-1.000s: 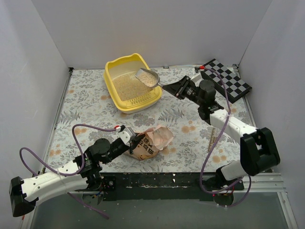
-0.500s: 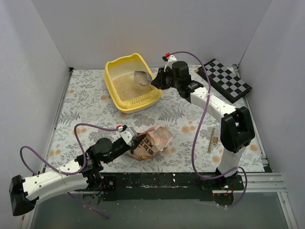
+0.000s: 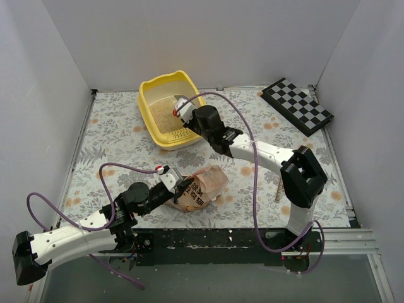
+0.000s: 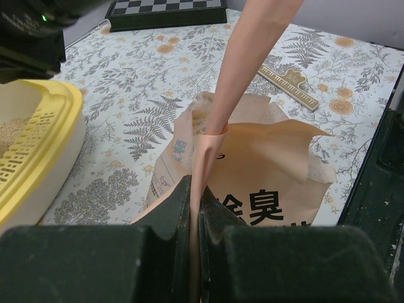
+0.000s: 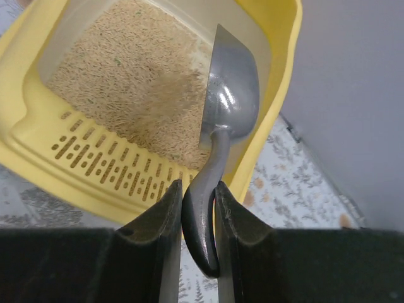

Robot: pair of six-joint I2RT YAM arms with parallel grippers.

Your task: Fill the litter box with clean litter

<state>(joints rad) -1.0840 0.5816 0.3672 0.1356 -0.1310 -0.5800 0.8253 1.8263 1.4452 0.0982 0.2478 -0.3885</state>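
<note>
The yellow litter box (image 3: 146, 95) stands at the back left of the table, and pale beige clean litter (image 3: 161, 115) covers its floor. My right gripper (image 3: 184, 111) is over its near right corner, shut on the handle of a silver metal scoop (image 5: 231, 95). In the right wrist view the scoop is tipped on its side above the litter (image 5: 120, 69), beside the slotted ledge (image 5: 101, 165), and grains blur off its lip. My left gripper (image 3: 179, 189) is shut on an edge of the orange-pink bag (image 3: 203, 185), which lies open near the front. The bag (image 4: 265, 183) also fills the left wrist view.
A black-and-white checkered board (image 3: 298, 105) lies at the back right. A thin printed strip (image 3: 278, 185) lies on the floral mat right of the bag. White walls close in three sides. A black rail (image 3: 208, 240) runs along the front edge.
My right arm has swung left from the box's right side to over its near corner. The scoop has turned from level and full to tipped, spilling its litter. The left arm has not moved.
</note>
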